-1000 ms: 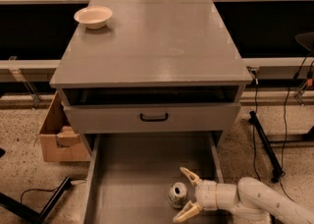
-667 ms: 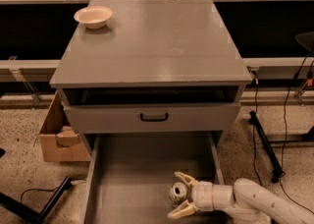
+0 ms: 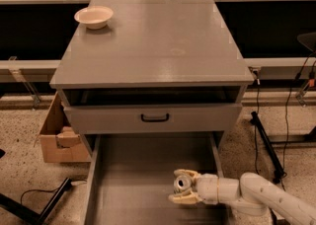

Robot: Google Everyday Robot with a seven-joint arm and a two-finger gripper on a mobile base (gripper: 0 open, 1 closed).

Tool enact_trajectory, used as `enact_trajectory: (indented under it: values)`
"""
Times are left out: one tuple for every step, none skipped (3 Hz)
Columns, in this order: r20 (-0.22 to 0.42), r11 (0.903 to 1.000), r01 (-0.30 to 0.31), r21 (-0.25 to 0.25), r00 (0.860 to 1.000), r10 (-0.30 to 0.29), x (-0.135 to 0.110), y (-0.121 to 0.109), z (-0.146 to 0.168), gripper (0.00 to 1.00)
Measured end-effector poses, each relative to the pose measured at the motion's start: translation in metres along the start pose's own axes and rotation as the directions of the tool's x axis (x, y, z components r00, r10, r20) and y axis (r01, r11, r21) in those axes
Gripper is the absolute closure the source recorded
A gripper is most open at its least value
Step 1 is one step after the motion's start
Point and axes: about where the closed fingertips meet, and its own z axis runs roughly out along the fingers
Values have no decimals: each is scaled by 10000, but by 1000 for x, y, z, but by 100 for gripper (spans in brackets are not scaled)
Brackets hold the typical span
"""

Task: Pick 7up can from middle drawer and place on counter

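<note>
The 7up can [image 3: 180, 184] stands upright in the open middle drawer [image 3: 138, 179], near its right side, its silver top showing. My gripper [image 3: 182, 187] reaches in from the lower right on a white arm, with one cream finger [image 3: 185, 173] above the can and one below it, closing around it. The counter [image 3: 153, 41] is the flat grey top of the cabinet above, with a faint ring mark.
A cream bowl [image 3: 94, 16] sits at the counter's back left corner. A grey drawer front with a black handle [image 3: 154, 117] is above the open drawer. A cardboard box [image 3: 57, 137] stands on the floor to the left. Black stands and cables are at the right [image 3: 266, 142].
The gripper and the can have shifted a little toward the back inside the drawer. The fingers now sit tighter around the can.
</note>
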Motion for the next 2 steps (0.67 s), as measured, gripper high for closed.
enact_trajectory:
  values:
    - [315,9988,-443,215,9986,436,-58,-16,-37,85]
    - [713,9953,-907,343,9936,881,-145,-42,-99,100]
